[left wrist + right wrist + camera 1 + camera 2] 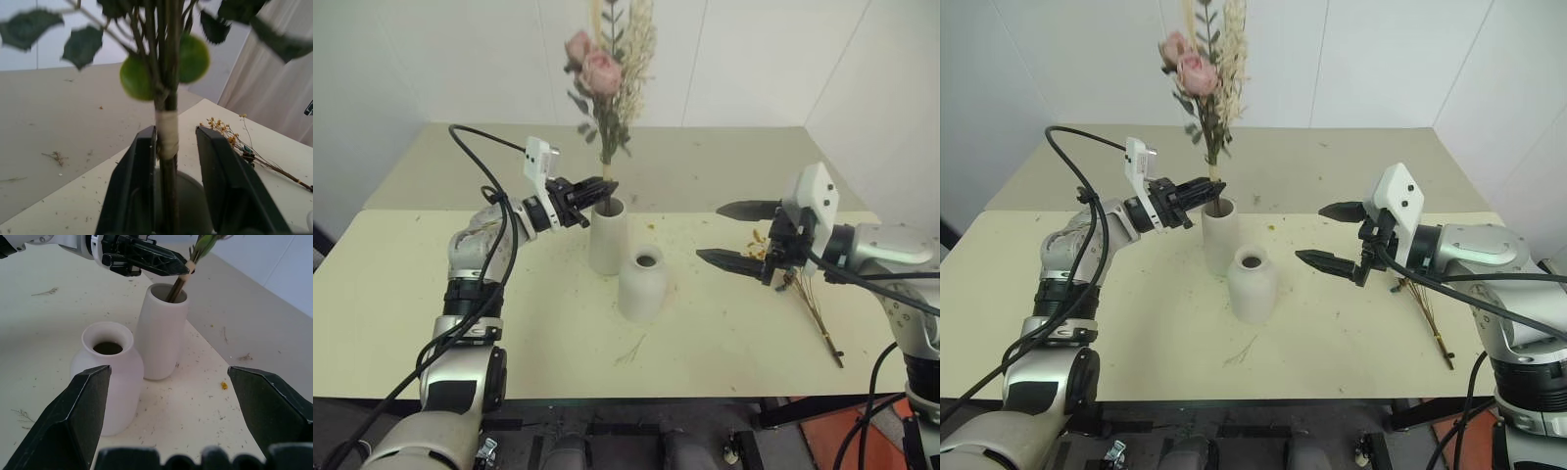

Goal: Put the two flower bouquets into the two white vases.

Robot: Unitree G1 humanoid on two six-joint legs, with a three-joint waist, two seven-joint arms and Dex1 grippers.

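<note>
**Two bouquets, one seated so far: tip-over risk at release**

Risk: the rose bouquet (pixel 604 73) is top-heavy, stems in the tall vase (pixel 607 238); if the left tool (pixel 597 191) drags a stem while pulling away, vase or bouquet could topple onto the round vase (pixel 641 284) just beside it.

Left tool: partly spread, one finger (pixel 134 188) against the taped stem. Right tool (pixel 732 235): spread wide, empty, above the counter (pixel 391 294). Dried bouquet (pixel 808 294) lies on the counter beneath it.

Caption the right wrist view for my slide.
Open right claw faces two white vases; left claw releases rose bouquet in the taller.
</note>
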